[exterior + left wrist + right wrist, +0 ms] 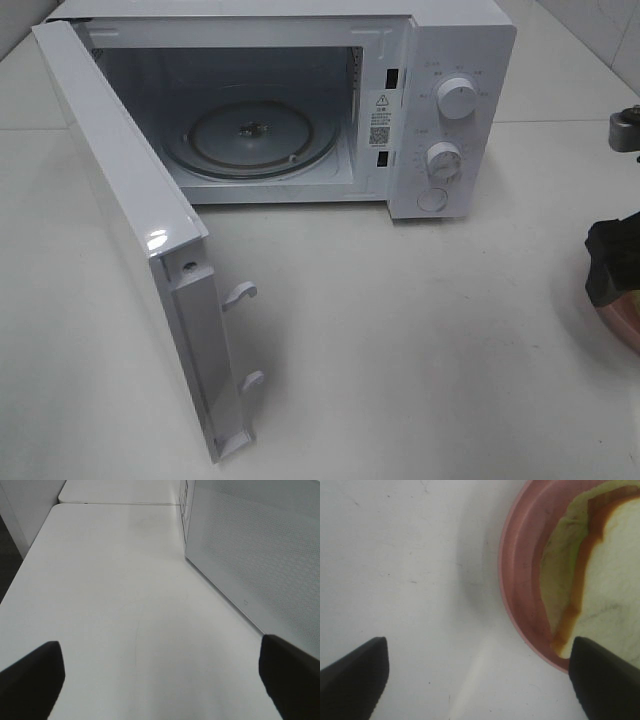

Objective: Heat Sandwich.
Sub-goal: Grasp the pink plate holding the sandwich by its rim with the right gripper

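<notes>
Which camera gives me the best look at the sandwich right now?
Right wrist: the sandwich lies close-up on the pink plate, bread and filling edge visible, though partly cropped. Exterior high catches only the plate's rim at its right edge; left wrist shows neither.

Microwave sticker — warning triangle, QR code

We're seeing a glossy white door on the microwave, smooth plastic by the look of it, plus a clear glass turntable. The table is matt white and lightly scuffed. The pink plate looks like smooth plastic, and the sandwich bread looks matt and spongy.
</notes>
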Robot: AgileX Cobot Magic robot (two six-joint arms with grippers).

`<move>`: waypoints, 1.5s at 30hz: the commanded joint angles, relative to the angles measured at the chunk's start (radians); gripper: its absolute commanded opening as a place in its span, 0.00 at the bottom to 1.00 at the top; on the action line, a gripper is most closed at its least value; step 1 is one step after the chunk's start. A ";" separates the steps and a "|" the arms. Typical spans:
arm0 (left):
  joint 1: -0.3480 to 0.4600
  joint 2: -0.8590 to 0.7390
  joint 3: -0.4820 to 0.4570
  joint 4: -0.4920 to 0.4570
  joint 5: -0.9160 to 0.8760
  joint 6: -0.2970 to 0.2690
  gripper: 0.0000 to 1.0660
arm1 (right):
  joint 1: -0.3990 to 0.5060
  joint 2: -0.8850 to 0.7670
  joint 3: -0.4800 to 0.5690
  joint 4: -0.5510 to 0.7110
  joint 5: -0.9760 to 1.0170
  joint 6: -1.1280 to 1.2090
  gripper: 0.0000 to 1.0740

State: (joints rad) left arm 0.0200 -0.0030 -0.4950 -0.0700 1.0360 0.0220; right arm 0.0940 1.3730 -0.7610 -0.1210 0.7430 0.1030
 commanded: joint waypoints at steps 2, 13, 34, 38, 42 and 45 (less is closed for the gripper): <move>0.003 -0.022 0.002 -0.002 -0.008 -0.004 0.95 | -0.028 0.069 -0.036 -0.011 -0.026 -0.010 0.87; 0.003 -0.022 0.002 -0.002 -0.008 -0.004 0.95 | -0.035 0.267 -0.134 -0.038 -0.056 0.005 0.85; 0.003 -0.022 0.002 -0.002 -0.008 -0.004 0.95 | -0.035 0.509 -0.164 -0.136 -0.160 0.102 0.82; 0.003 -0.022 0.002 -0.002 -0.008 -0.004 0.95 | -0.035 0.509 -0.164 -0.136 -0.159 0.102 0.74; 0.003 -0.022 0.002 -0.002 -0.008 -0.004 0.95 | -0.035 0.509 -0.164 -0.137 -0.154 0.105 0.54; 0.003 -0.022 0.002 -0.002 -0.008 -0.004 0.95 | -0.035 0.509 -0.164 -0.148 -0.153 0.116 0.39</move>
State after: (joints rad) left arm 0.0200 -0.0030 -0.4950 -0.0700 1.0360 0.0220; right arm 0.0650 1.8810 -0.9210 -0.2590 0.5840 0.2110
